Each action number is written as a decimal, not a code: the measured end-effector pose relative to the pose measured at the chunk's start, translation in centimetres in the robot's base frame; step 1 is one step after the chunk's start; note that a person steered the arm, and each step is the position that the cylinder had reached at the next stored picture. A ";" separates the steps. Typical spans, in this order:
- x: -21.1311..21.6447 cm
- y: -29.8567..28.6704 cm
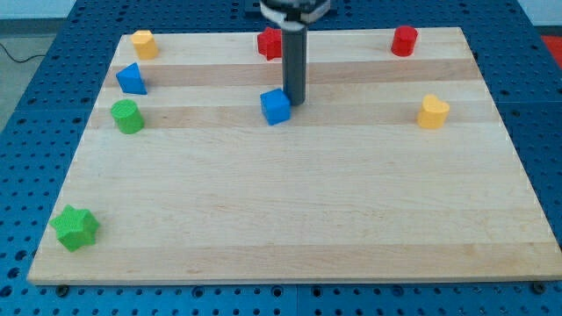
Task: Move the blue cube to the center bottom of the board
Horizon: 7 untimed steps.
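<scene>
Bright, even light; soft shadows.

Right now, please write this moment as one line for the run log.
tip: my tip touching blue cube, at its upper right | cube: upper middle of board | goal: center bottom, not reached

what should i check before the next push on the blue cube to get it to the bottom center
1. My tip sits against the blue cube, on its upper right side: ok.
2. Tip is on the side away from the goal, so a push toward the view's bottom works, though it is a bit off to the right: ok, watch for drift to the left.
3. Path from the cube down to the centre bottom of the board holds no blocks: ok.
4. Other blue block at the view's left is not the target: ok.
5. Red block behind the rod is partly hidden; its shape: cannot tell.
</scene>
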<state>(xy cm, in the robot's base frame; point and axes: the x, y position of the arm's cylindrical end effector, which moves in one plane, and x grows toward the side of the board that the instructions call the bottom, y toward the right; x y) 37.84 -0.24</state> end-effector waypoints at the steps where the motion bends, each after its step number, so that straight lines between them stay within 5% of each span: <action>1: 5.4 -0.6; 4: -4.5 -1.5; 5: -3.7 -4.9; 7: 8.3 -4.9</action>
<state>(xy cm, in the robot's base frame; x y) 46.16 -5.17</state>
